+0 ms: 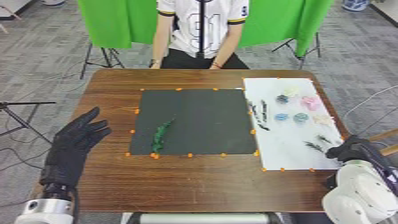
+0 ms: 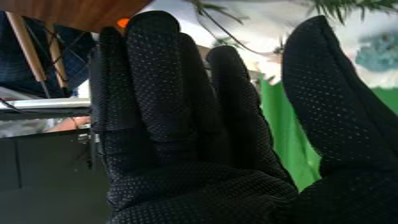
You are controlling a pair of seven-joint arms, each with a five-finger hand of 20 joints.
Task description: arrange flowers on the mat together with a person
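In the head view, my left hand [image 1: 82,131] is held at the table's left side, fingers straight and relaxed. My right hand [image 1: 355,150] is at the lower right edge of the white sheet [image 1: 293,155], close to dark green sprigs [image 1: 314,146]. A green leafy stem [image 1: 160,136] lies on the dark mat [image 1: 213,120]. Pink [image 1: 311,101], blue [image 1: 282,117] and other pale flowers rest on the sheet, with dark stems [image 1: 264,111] along its left part. The right wrist view has my right hand [image 2: 178,125] open and empty, with green sprigs [image 2: 346,7] beyond its fingertips.
Orange markers [image 1: 179,89] dot the borders of the mat and sheet. Bare wooden table [image 1: 195,185] lies in front of the mat. A person sits across the table, hands near its far edge. Green cloth [image 1: 266,32] hangs behind.
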